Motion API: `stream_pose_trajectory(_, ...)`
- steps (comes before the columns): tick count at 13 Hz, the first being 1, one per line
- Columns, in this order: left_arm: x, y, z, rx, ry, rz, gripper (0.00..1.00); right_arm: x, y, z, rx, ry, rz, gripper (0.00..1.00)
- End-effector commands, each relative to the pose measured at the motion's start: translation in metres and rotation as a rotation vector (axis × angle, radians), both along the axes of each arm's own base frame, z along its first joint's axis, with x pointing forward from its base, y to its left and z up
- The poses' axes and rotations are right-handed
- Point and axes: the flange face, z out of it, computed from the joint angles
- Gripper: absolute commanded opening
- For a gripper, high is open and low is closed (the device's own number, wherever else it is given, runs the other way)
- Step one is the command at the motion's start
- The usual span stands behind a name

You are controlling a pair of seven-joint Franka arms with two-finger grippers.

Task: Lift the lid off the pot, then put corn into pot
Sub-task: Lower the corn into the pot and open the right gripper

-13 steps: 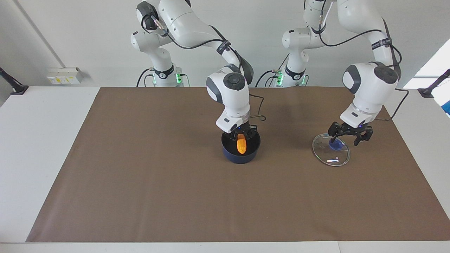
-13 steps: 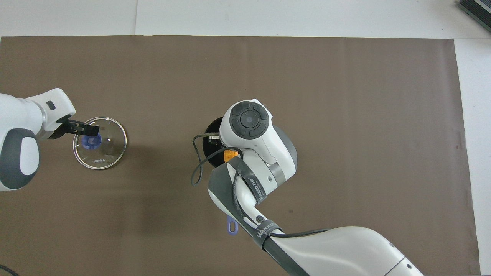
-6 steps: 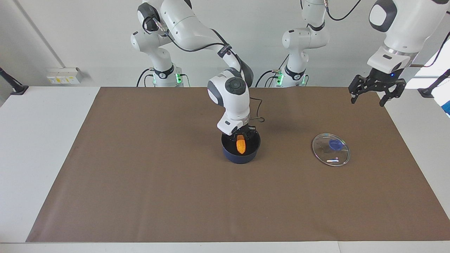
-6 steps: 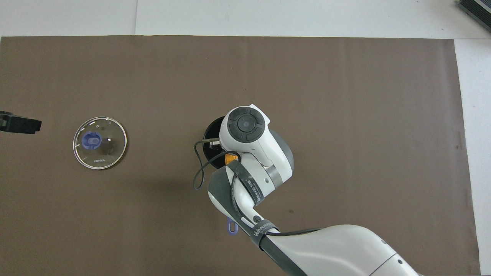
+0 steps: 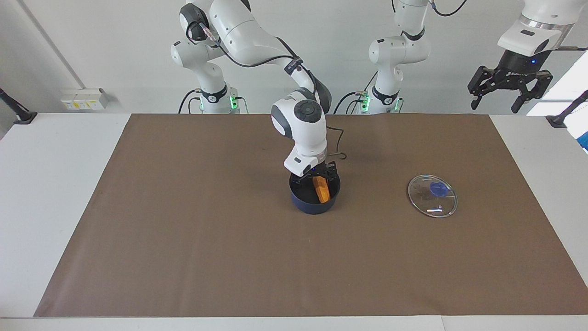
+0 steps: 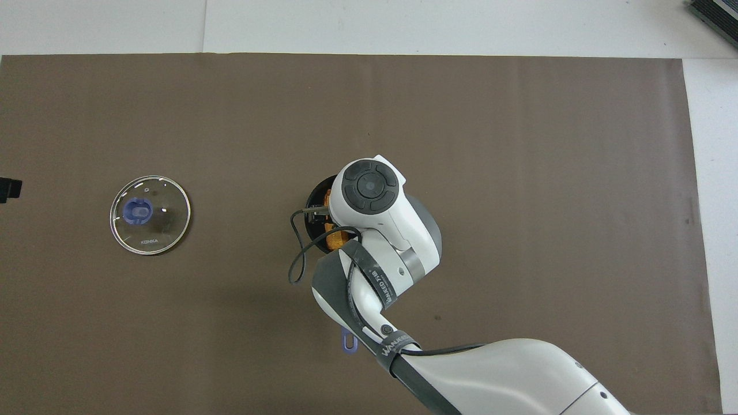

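The dark blue pot (image 5: pixel 314 205) stands mid-table on the brown mat. The orange corn (image 5: pixel 322 189) lies tilted inside it, free of the fingers; parts of it show in the overhead view (image 6: pixel 332 242). My right gripper (image 5: pixel 316 176) hangs open just over the pot's mouth. My right wrist hides most of the pot in the overhead view, where only a rim arc (image 6: pixel 312 202) and the handle's tip (image 6: pixel 348 341) show. The glass lid (image 5: pixel 432 196) with its blue knob lies flat on the mat toward the left arm's end (image 6: pixel 150 214). My left gripper (image 5: pixel 494 106) is open and empty, raised high over that end.
The brown mat (image 5: pixel 183 230) covers most of the white table (image 5: pixel 55 184). A black cable loop (image 6: pixel 295 253) hangs from my right wrist beside the pot.
The corn went from upright in my right gripper to lying tilted in the pot, and the right fingers opened. My left gripper left the lid and rose high toward its end of the table.
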Motion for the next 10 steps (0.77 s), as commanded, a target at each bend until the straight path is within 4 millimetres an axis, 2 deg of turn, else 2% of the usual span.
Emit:
stream_pose_trajectory(1, 0.005, -0.002, 0.002, -0.017, 0.003, 0.008, 1.0, 0.002, -0.011, 0.034, 0.012, -0.032, 0.008, 1.0)
stream_pose_trajectory(2, 0.005, -0.002, 0.002, -0.017, 0.008, 0.007, 1.0, 0.006, -0.021, 0.05, 0.018, -0.046, -0.006, 1.0)
stream_pose_trajectory(7, 0.003, -0.007, 0.001, -0.041, 0.019, 0.003, 1.0, 0.026, -0.11, 0.129, 0.003, -0.043, -0.122, 1.0)
stream_pose_trajectory(9, 0.001, -0.021, 0.001, -0.038, 0.029, -0.018, 1.0, 0.028, -0.145, 0.154, -0.008, -0.034, -0.165, 1.0)
stream_pose_trajectory(10, -0.001, -0.036, 0.003, -0.03, 0.026, -0.044, 1.0, 0.03, -0.165, 0.168, -0.01, -0.037, -0.171, 1.0)
